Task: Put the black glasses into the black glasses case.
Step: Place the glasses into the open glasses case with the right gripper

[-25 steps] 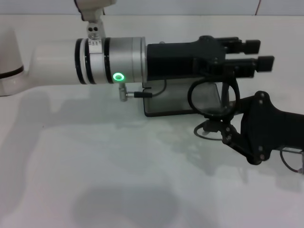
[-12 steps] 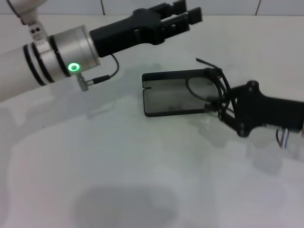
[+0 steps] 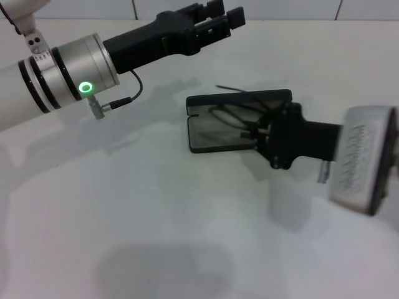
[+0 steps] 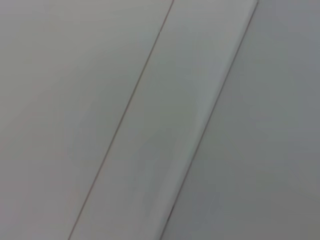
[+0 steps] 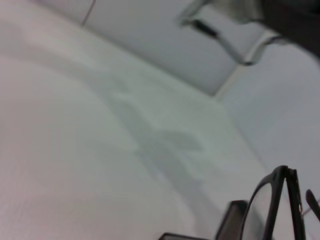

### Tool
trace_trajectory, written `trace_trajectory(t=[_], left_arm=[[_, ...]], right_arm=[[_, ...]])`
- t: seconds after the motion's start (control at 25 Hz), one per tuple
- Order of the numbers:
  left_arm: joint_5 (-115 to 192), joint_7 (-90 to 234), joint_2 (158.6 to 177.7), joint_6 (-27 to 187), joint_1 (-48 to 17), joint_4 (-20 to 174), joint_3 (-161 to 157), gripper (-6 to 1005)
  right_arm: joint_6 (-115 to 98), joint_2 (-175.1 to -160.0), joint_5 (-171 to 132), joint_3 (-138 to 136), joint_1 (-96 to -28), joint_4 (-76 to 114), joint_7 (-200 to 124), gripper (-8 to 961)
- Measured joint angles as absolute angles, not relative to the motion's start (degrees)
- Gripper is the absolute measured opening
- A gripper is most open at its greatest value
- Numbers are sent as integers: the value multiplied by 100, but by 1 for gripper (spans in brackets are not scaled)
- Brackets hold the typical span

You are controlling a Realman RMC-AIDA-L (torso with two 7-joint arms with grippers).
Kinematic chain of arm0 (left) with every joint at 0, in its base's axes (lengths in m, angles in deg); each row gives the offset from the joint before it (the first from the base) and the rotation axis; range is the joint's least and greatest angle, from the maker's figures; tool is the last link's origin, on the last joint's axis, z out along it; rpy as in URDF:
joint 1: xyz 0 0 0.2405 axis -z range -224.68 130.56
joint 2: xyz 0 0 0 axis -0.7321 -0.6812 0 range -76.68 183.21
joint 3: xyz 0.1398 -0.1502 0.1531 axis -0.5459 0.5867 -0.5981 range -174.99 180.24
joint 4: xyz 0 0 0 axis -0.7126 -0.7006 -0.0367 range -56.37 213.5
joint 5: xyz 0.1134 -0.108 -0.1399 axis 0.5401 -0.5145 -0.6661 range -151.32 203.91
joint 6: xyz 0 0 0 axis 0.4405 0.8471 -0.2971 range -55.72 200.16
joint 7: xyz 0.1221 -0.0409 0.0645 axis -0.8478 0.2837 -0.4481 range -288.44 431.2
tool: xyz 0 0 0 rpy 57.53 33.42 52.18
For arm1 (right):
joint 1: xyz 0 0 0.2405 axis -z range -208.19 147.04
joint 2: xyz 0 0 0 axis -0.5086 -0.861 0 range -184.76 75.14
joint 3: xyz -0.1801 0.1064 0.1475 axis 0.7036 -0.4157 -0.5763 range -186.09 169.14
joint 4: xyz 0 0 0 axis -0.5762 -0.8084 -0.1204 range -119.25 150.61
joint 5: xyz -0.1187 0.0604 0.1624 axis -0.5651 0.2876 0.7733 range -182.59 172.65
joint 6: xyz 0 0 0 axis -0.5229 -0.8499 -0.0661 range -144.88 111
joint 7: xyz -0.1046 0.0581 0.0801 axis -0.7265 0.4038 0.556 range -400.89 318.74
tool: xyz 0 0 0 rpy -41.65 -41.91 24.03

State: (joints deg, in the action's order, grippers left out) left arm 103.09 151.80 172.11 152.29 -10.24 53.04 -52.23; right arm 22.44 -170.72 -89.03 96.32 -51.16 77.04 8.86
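Two arms show in the head view over a white table (image 3: 156,237). The right tool (image 3: 259,129) reaches in from the robot's right, low over the open black glasses case (image 3: 215,134), and is closed on the black glasses (image 3: 234,115). The frame hangs tilted over the case's right half, partly inside its outline; one slim temple arm sticks up and out past the case's far edge, towards the back of the table. Whether the glasses touch the grey lining cannot be told from here. The case lies flat near the middle of the table, its open tray facing up, with the far strip showing as a darker black band.

In the right wrist view a lens rim of the glasses (image 5: 272,205) fills the lower corner, with a corner of the case (image 5: 230,225) just beside it on the pale table.

The left tool (image 3: 218,18) is held high and well apart from the case, over the back of the table near the middle, pointing towards the back wall; its fingers stand a good way apart with nothing between them. The left wrist view shows only plain wall panels (image 4: 150,120)
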Motion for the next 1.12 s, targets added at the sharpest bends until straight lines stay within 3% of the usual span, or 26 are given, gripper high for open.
trace_trajectory(t=[0.36, 1.12], left_arm=[[10486, 15180, 17216, 15206, -955, 5300, -5221, 644], [10482, 15110, 17198, 15141, -897, 5290, -5187, 644]], right_arm=[[-501, -17096, -9809, 11345, -5147, 7979, 1407, 107], [-1517, -17100, -9810, 11994, -5288, 7829, 1342, 107]])
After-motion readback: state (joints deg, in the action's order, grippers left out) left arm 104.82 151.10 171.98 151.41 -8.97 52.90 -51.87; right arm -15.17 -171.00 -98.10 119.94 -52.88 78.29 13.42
